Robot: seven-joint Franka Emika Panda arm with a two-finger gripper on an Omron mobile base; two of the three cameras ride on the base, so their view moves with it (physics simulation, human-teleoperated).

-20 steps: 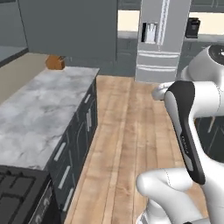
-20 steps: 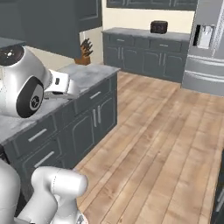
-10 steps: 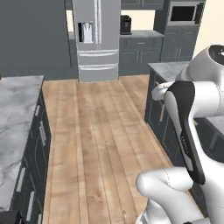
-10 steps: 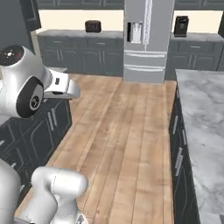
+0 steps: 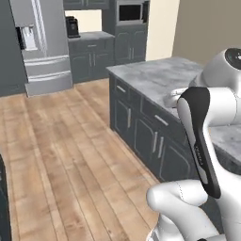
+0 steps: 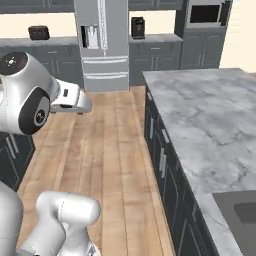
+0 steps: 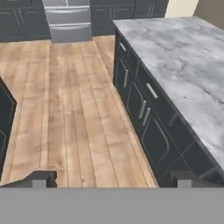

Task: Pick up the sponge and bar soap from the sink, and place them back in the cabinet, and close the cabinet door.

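My pincer (image 7: 112, 180) hangs wide apart, gripping nothing; right of it, probably the sink (image 6: 239, 212) corner (right base view).

The sink (image 6: 239, 212) shows as a dark corner cut off by the right base view's edges at 4 o'clock, its inside hidden. The worktop (image 7: 188, 65) runs off the hand view at 3 o'clock. The fridge (image 7: 70, 19) is cropped at 12 o'clock.
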